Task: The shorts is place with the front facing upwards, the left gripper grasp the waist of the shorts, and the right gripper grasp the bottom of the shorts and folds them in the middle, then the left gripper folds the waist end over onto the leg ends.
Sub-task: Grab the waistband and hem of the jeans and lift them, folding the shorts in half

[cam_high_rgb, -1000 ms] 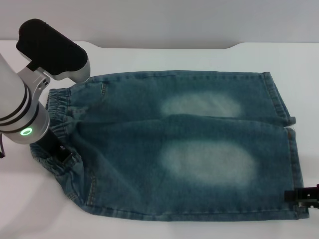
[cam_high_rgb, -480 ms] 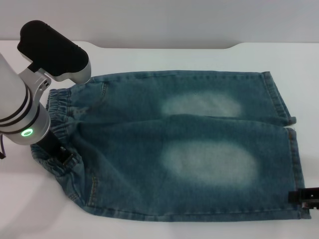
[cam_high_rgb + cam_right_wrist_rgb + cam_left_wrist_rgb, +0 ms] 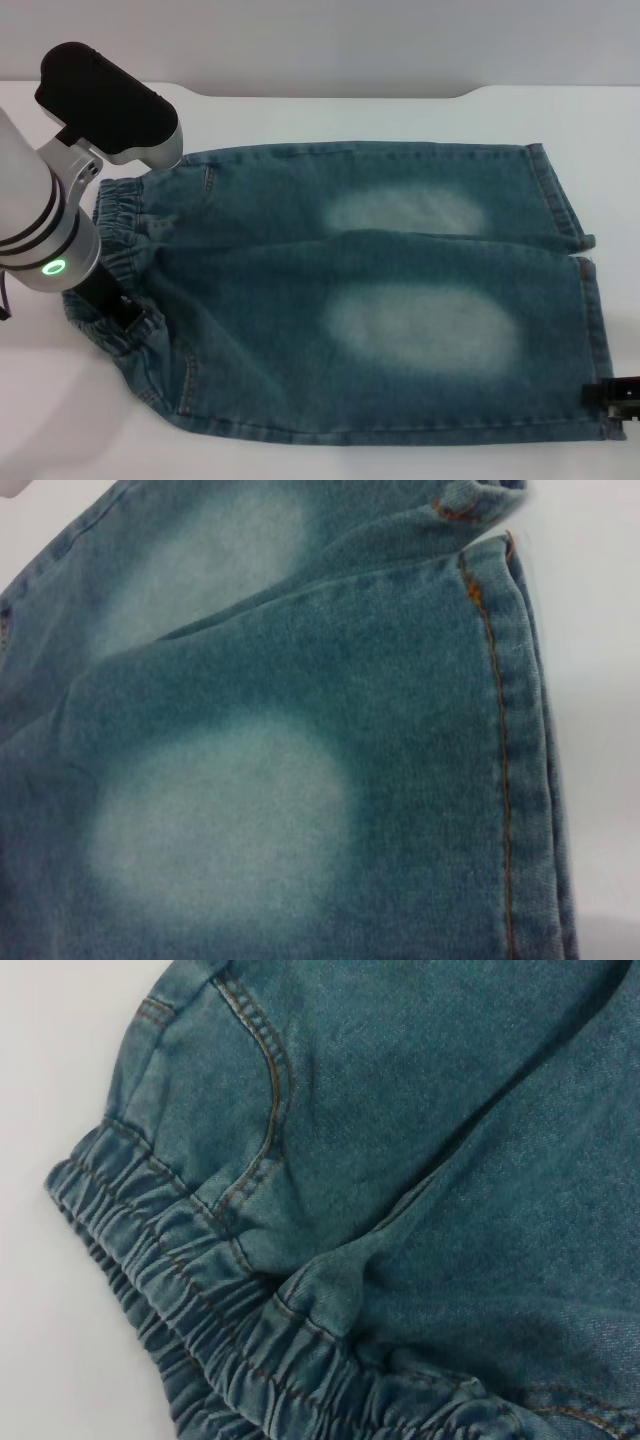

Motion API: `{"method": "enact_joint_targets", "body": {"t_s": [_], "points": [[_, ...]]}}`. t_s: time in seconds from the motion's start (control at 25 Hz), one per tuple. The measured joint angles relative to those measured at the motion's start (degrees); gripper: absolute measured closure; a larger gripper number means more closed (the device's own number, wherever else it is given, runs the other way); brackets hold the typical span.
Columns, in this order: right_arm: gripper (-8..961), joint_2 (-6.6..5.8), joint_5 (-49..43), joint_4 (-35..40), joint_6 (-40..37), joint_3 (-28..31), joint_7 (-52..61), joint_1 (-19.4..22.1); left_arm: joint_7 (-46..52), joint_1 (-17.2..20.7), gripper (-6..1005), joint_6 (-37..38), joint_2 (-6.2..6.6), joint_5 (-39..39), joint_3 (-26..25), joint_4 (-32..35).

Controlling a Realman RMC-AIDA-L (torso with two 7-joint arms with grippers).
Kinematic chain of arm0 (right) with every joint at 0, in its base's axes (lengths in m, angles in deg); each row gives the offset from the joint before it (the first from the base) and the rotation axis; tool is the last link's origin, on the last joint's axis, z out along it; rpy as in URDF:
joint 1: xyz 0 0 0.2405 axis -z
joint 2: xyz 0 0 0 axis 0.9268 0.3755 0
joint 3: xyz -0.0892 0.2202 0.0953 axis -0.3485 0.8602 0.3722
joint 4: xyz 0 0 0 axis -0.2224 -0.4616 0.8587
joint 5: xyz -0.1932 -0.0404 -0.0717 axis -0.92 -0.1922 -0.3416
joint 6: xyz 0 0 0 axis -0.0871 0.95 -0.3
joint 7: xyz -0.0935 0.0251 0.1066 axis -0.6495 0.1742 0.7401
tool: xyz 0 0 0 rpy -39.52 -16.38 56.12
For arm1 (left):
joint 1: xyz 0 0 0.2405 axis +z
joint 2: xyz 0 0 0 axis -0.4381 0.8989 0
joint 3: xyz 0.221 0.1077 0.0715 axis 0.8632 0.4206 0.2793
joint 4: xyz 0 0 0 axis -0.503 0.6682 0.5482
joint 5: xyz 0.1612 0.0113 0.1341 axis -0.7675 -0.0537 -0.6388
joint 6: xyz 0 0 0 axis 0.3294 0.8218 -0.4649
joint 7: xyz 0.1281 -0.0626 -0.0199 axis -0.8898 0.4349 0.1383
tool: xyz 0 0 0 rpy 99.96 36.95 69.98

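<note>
The denim shorts lie flat on the white table, with the puckered waist at the left and the leg ends at the right. My left gripper, on its silver arm, sits down on the near part of the waist, where the band is bunched. The left wrist view shows the elastic waist and a pocket seam close up. My right gripper is at the near right corner of the bottom of the shorts, mostly cut off by the picture's edge. The right wrist view shows the stitched hem.
Bare white table surrounds the shorts on all sides. A grey wall runs behind the table's far edge.
The right gripper has slid a little to the right and toward the near edge, so less of it shows. The left arm has barely moved. The shorts lie as before.
</note>
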Motion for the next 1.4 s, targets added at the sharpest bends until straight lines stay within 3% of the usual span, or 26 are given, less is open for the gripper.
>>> {"method": "enact_joint_targets", "body": {"t_s": [0.52,0.96,1.2,1.4], "points": [[430,-0.01,0.39,-1.83,0.29,1.29,0.37,-0.36,-0.03,0.05,953,-0.02,0.09,0.00,-0.14,-0.51],[429,-0.17,2.69,-2.70,2.14,1.07,1.33,-3.81,0.45,0.85,952,-0.03,0.18,-0.09,-0.52,-1.48],[429,-0.33,0.06,-8.61,4.69,2.94,3.01,-2.43,0.70,2.02,952,0.41,0.17,-0.10,-0.70,-1.78],[428,-0.23,-0.78,-8.64,5.48,4.03,2.96,-1.73,1.16,2.03,952,0.44,0.12,-0.09,-0.70,-2.24]]}}
